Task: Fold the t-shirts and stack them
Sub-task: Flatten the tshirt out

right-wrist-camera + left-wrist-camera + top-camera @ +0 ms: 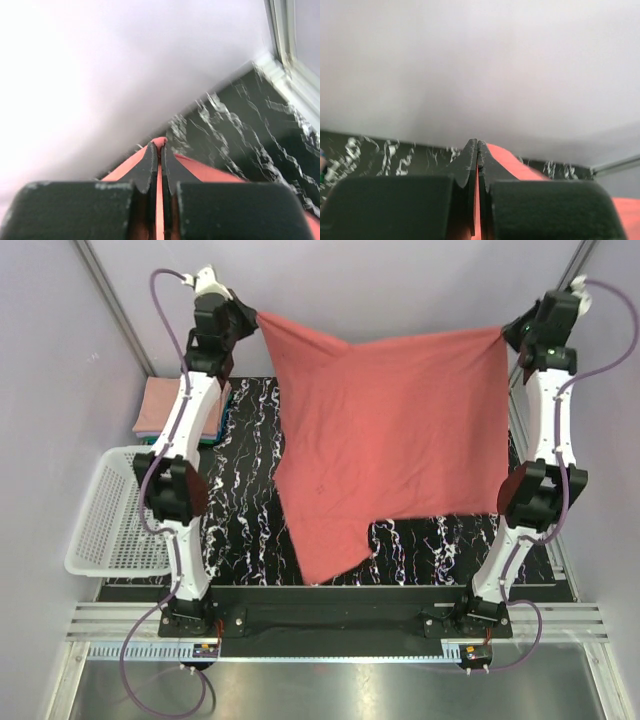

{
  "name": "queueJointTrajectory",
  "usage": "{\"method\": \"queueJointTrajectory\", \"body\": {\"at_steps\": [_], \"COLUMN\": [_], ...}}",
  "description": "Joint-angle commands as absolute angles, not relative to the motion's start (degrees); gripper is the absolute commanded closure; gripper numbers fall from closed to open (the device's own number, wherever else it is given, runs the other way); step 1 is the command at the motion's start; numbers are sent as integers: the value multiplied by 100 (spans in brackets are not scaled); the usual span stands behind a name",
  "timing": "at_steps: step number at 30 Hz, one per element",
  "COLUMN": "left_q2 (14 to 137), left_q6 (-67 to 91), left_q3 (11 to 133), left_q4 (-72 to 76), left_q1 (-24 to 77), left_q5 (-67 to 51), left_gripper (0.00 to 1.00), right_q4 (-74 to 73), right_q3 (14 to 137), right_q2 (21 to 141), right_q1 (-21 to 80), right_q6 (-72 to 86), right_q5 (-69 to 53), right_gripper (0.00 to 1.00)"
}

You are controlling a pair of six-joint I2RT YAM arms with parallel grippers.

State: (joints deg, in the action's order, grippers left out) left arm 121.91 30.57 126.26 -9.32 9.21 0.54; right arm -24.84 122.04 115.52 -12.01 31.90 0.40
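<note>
Red shirt [390, 430] is pinched at two corners by left pincer [252, 318] and right pincer [505, 332], best lowered taut and level onto bench [250, 440].

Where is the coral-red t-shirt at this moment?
In the top view the coral-red t-shirt hangs spread above the middle of the table, its far corners pinched by the left tool and the right tool.

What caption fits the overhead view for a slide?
The left end effector and right end effector hold a coral-red t-shirt spread above the black table, folded shirts and a basket at left.
</note>
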Motion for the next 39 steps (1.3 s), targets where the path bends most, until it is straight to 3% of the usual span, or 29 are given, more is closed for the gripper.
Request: {"method": "queueJointTrajectory", "body": {"at_steps": [1, 4, 13, 20, 25, 31, 39], "left_q2": [10813, 10091, 8248, 7042, 6785, 7084, 7189], "left_q6": [2734, 2646, 2496, 2435, 2426, 2627, 2856], "left_q3": [12570, 12270, 11646, 11337, 11881, 13288, 13377], "left_q4": [-282, -219, -545, -983, -1519, -1881, -1644], "left_q1": [879, 888, 1107, 1292, 1327, 1336, 1336], "left_q5": [747, 948, 1177, 1239, 932, 931, 923], "left_gripper": [100, 100, 100, 100, 100, 100, 100], "right_q4": [-3347, -3419, -3375, -3981, -3964, -4271, -3307], "right_q3": [13647, 13940, 12184, 11936, 11522, 12338, 11787], "right_q2": [11338, 10770, 8582, 7349, 6348, 6223, 5888], "right_q1": [-1222, -1222, -1222, -1213, -1222, -1222, -1222], "right_q6": [3050, 3137, 3402, 3252, 3243, 3041, 3340], "right_q5": [176, 193, 26, 176, 412, 975, 1837], "right_gripper": [100, 100, 100, 100, 100, 100, 100]}}
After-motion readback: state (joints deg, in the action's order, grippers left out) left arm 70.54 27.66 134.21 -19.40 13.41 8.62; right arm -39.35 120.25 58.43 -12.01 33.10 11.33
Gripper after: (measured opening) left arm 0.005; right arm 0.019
